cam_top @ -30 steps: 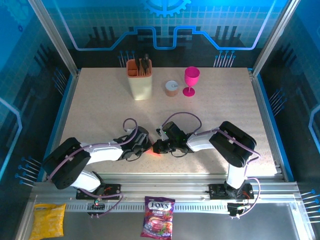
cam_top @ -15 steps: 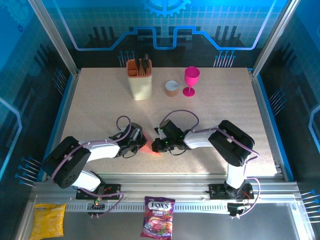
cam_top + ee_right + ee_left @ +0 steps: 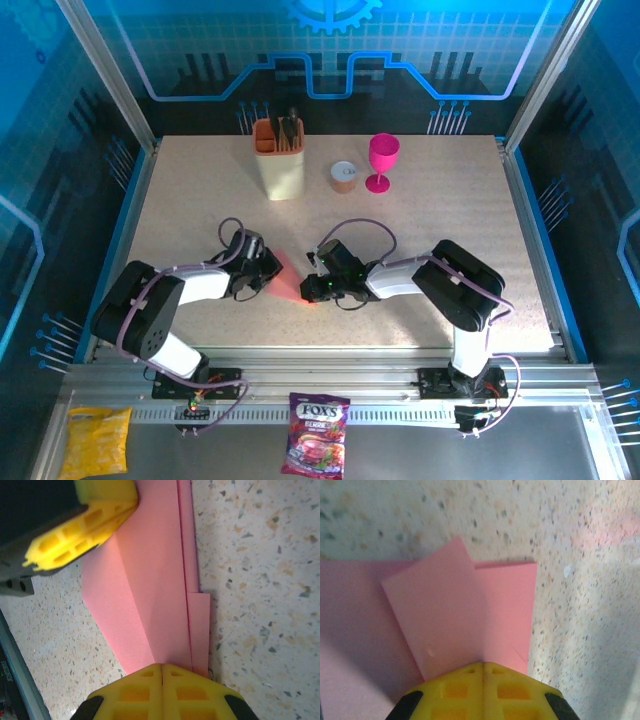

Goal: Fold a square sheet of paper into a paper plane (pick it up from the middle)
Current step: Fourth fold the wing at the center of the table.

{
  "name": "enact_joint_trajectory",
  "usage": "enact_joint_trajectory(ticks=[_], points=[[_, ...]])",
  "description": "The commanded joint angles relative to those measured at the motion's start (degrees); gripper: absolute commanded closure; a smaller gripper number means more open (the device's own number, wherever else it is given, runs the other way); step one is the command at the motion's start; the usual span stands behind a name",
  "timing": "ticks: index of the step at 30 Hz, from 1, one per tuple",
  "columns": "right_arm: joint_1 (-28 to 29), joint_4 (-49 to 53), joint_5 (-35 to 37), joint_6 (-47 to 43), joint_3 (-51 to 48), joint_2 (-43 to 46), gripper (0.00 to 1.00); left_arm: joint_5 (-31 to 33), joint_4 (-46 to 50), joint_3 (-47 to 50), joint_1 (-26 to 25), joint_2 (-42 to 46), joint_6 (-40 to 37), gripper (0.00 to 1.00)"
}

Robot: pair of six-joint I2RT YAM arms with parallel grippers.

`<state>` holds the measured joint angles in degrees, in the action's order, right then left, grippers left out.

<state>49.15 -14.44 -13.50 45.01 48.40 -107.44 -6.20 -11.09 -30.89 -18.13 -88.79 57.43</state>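
The salmon-pink paper (image 3: 290,282) is folded into long overlapping flaps and lies stretched between my two grippers near the table's front centre. My left gripper (image 3: 270,272) is shut and sliding over its left end. In the left wrist view the paper (image 3: 450,610) fans out from the closed yellow jaw tips of the left gripper (image 3: 483,664), with one flap raised. My right gripper (image 3: 312,290) is shut on the other end. In the right wrist view the layered paper (image 3: 150,580) runs from the right gripper (image 3: 162,666) up to the left gripper's yellow fingers (image 3: 85,525).
At the back stand a beige holder with tools (image 3: 280,160), a small round tub (image 3: 343,176) and a magenta goblet (image 3: 382,160). A candy bag (image 3: 317,433) and a yellow packet (image 3: 95,440) lie on the front ledge below the arm bases.
My left gripper has drawn back to the left and away from the right one. More of the pink paper now shows between them. The right gripper shifted slightly left.
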Motion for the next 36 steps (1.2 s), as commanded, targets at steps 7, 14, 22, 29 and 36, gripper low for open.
enact_joint_trajectory(ticks=[7,14,22,29,36], points=[[0.64,17.60,5.00,0.16,-6.19,-5.50,1.00,17.15,12.04,-5.02,5.77,-2.35,-3.11,1.00],[0.61,17.00,4.99,-0.01,-7.14,-4.97,1.00,20.25,17.54,-7.88,6.96,-2.69,-2.61,1.00],[0.56,15.90,4.51,0.21,-7.75,-4.76,1.00,19.03,17.35,-12.12,7.42,-3.72,-6.86,1.00],[0.50,16.44,3.90,-0.08,-6.44,-4.68,1.00,22.64,19.86,-9.03,-3.84,9.81,-7.72,1.00],[0.34,18.07,3.66,-0.87,-4.73,-5.21,1.00,21.85,16.09,-3.72,-9.37,8.55,1.21,1.00]])
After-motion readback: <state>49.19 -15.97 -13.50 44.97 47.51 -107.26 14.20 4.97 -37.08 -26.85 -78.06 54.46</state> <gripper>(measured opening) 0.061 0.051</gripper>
